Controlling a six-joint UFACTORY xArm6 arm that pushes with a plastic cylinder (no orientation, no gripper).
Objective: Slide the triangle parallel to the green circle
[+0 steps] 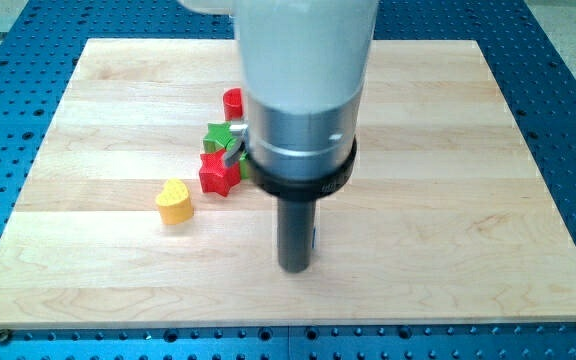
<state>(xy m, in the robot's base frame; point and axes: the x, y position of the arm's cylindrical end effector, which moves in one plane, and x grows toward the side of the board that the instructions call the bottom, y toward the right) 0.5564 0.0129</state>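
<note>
The tip (296,268) rests right of the yellow heart (174,201), probably seeking the hidden triangle; it has no jaws.

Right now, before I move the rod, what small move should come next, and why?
Probably ease my tip a little toward the view's right. No triangle or green circle shows in full; the arm hides the board beside the green star, red star and red cylinder. My tip touches no block, right of the yellow heart.
</note>
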